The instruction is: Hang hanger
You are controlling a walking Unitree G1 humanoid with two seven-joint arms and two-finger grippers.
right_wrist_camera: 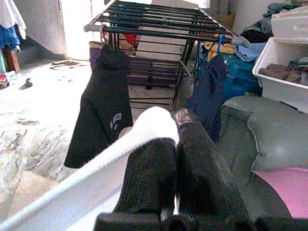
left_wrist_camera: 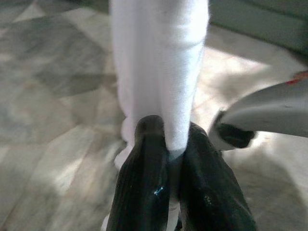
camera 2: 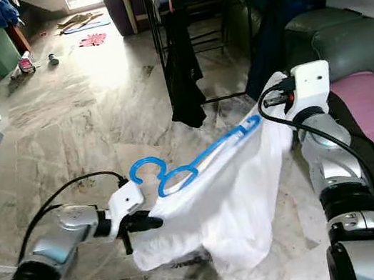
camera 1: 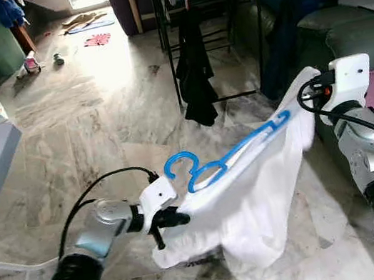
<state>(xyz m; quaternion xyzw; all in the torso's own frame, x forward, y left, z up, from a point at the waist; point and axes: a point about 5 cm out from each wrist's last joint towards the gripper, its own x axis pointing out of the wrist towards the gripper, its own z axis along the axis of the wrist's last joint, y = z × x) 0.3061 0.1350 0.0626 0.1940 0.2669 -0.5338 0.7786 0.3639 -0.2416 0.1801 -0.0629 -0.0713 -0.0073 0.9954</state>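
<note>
White garment (camera 1: 254,193): stretched between both grippers above the marble floor (camera 1: 96,120), sagging in the middle.

Blue hanger (camera 1: 230,158): lies along the garment's upper edge, hook end toward the left gripper, far end bare on top of the cloth short of the right gripper; tilted, rising to the right.

Left gripper (camera 1: 164,225): low, in front of the robot, fingers (left_wrist_camera: 144,187) pressed together on a fold of the white cloth (left wrist view confirms the pinch).

Right gripper (right_wrist_camera: 175,144): raised higher at the right, fingers closed on the garment's other corner.

Black drying rack (right_wrist_camera: 159,29): ahead, past the garment; a black garment (camera 1: 195,73) and a dark blue garment (right_wrist_camera: 209,91) hang from it.

Grey sofa (camera 2: 357,37): beside the rack, at the right.
</note>
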